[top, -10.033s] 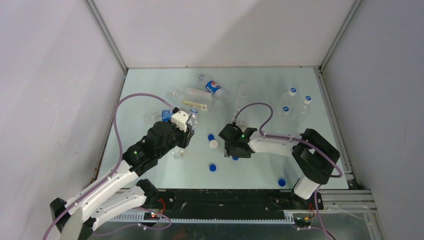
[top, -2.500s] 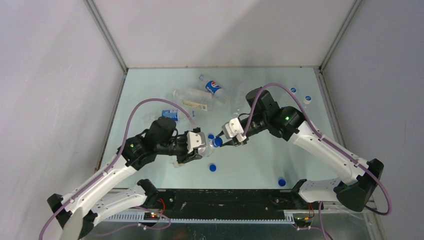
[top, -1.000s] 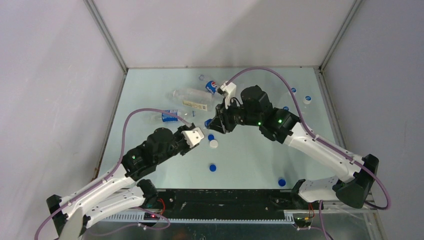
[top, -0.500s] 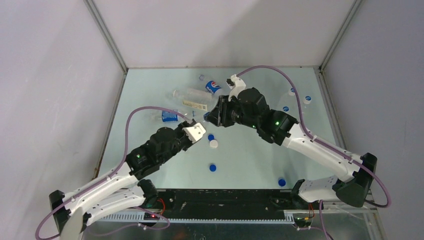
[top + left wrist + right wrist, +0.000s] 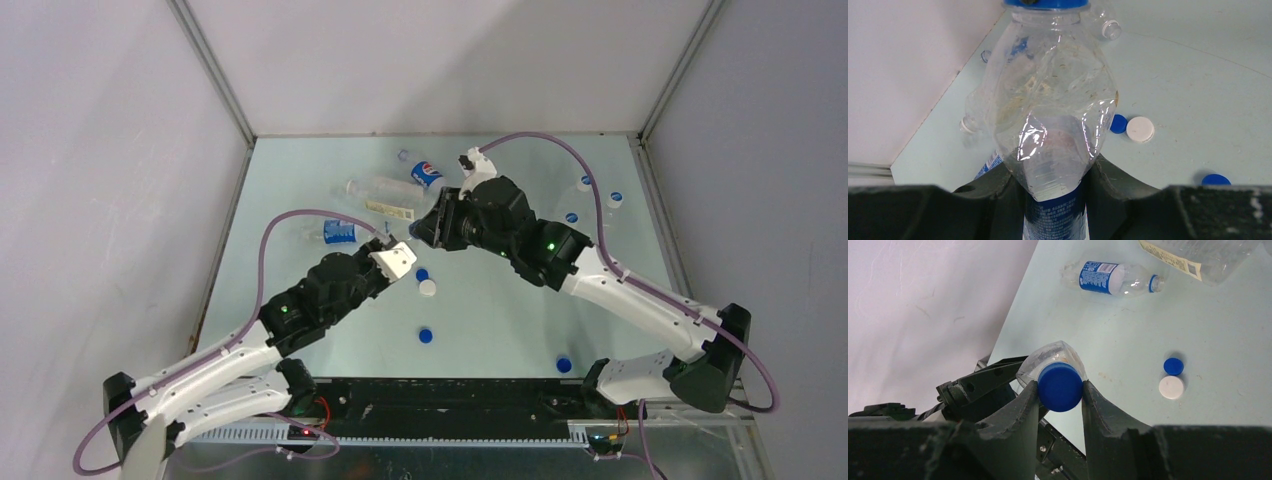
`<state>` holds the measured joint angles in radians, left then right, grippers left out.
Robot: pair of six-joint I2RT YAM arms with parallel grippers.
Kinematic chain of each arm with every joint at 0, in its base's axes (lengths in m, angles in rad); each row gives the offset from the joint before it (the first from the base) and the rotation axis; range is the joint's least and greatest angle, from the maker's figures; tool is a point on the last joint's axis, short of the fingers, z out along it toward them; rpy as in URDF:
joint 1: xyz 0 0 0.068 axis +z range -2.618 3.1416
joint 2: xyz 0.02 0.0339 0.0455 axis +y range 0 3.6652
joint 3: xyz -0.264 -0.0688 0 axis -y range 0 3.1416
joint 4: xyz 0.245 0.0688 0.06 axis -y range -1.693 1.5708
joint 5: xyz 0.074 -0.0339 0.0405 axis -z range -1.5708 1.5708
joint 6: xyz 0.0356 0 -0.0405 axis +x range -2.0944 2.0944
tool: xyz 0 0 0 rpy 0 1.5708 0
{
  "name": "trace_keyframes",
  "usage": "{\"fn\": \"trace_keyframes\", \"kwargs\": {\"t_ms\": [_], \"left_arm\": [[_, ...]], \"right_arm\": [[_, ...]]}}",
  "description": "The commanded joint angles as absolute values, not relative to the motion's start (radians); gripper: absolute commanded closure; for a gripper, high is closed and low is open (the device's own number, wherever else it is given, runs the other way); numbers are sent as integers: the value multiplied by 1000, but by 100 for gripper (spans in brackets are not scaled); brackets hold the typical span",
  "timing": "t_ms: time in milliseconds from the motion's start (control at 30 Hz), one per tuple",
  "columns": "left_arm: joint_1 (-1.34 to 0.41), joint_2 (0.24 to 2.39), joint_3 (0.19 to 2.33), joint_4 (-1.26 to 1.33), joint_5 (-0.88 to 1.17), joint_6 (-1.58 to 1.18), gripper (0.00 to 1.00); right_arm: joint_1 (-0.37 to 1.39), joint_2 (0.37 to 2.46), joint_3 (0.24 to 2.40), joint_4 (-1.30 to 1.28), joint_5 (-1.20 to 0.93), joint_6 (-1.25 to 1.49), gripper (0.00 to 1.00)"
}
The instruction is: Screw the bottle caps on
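Pale table (image 5: 500, 320) bears four loose bottle caps (image 5: 426, 336): three blue, one white.

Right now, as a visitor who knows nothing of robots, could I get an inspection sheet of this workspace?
Surface: pale green table, items scattered on it.
Job's things: dented clear plastic bottle held, round blue plastic cap at its mouth; three capped bottles stand far right.
Clutter: at least three lying bottles; loose caps, three blue, one white.
Grippers: left gripper shut on bottle; right gripper shut on cap.
Cables: purple cable loops over each arm.
Surroundings: plain grey walls.
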<state>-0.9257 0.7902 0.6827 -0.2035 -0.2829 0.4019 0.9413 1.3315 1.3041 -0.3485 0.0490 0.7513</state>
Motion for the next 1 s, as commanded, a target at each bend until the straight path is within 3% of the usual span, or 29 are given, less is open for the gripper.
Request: {"fn": "trace_keyframes", "kwargs": {"t_ms": [0,133,333,567,700,967], "left_arm": [[-948,790,758,26,-280,422,80],[-948,793,754,37,-278,425,80],[-948,788,746,46,-274,428,80],[-949,796,739,47,-305,397,81],[-948,796,736,31,-346,384,81],[-946,774,738,-10,-348,391,81]], "right_arm": [[983,1380,1273,-388,-22,772,86],[982,1381,1273,-369,-18,763,79],[985,1370,1273,-313,-14,690,39],[985,1323,1273,-295,-10,607,20],[974,1282,1273,-316,-32,571,4],[950,1126,1171,-328,-63,356,1]]}}
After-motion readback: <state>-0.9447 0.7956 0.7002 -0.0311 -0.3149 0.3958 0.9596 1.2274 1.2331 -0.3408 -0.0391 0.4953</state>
